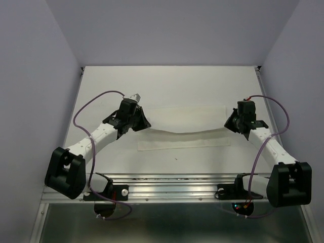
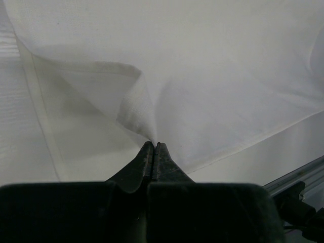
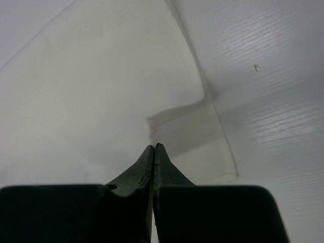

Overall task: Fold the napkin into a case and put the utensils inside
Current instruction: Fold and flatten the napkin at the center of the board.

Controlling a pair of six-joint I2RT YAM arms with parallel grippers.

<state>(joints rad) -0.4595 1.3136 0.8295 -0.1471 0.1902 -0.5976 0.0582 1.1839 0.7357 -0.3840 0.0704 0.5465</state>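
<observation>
The white napkin [image 1: 185, 121] stretches between my two grippers, its held edge sagging in the middle above the table. My left gripper [image 1: 144, 124] is shut on the napkin's left corner. In the left wrist view the cloth [image 2: 212, 76] fans out from the pinched tips of that gripper [image 2: 154, 145]. My right gripper [image 1: 234, 126] is shut on the right corner. In the right wrist view the sheet [image 3: 101, 86] rises from the tips of that gripper [image 3: 154, 147], and a folded-over hem shows beside them. The napkin's near edge lies flat on the table. The utensils are out of view.
The white table [image 1: 172, 86] runs back to the pale walls. A metal rail [image 1: 172, 185] carrying the arm bases crosses the near edge. Purple cables [image 1: 96, 98] loop beside each arm.
</observation>
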